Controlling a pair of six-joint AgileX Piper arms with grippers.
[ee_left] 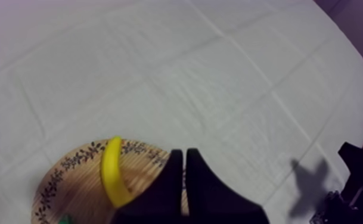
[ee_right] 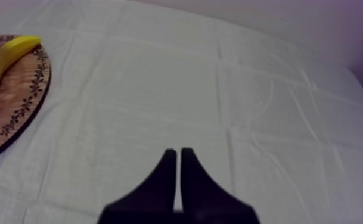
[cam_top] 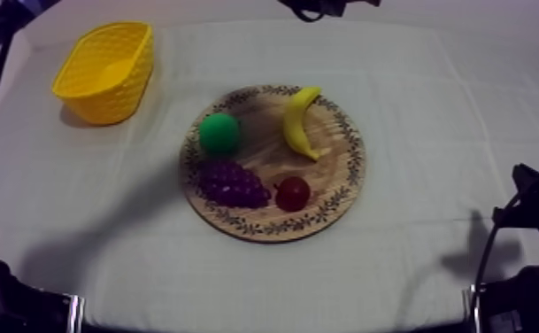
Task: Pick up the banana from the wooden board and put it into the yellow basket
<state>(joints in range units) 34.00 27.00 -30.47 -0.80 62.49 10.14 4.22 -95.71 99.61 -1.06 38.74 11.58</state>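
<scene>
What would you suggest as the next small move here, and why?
Probably open the left claw and ease it toward the banana: it is shut on nothing, the banana lies untouched on the wooden board, and the yellow basket stands on the left arm's side.

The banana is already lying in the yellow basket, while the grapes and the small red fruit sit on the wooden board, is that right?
Not quite. The banana lies on the wooden board, not in the yellow basket, which stands apart from the board. The top view shows this. The grapes and the small red fruit do sit on the board, as you said.
</scene>
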